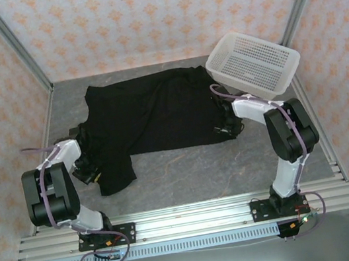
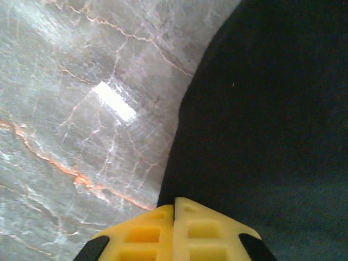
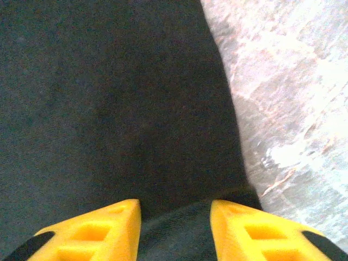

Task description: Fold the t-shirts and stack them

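**A:** Pincer status?
**B:** My left pincer (image 2: 174, 212) is fully closed at the black cloth t-shirt's (image 1: 151, 111) left edge. The right pincer (image 3: 175, 212) is partly apart, astride its right edge. Shirt lies spread on the grey marbled bench (image 1: 194, 167).

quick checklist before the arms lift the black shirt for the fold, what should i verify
1. The left gripper is shut at the edge of the black cloth t-shirt: ok.
2. Cloth is caught in that grip: cannot tell; the shirt's edge runs right up to the tips.
3. The right gripper is closed on the shirt: not ok, jaws apart with cloth between them.
4. The shirt lies flat on the grey marbled table: not ok, rumpled at its left side.
5. The white perforated plastic basket is apart from the shirt: cannot tell, its corner sits by the shirt's far right corner.
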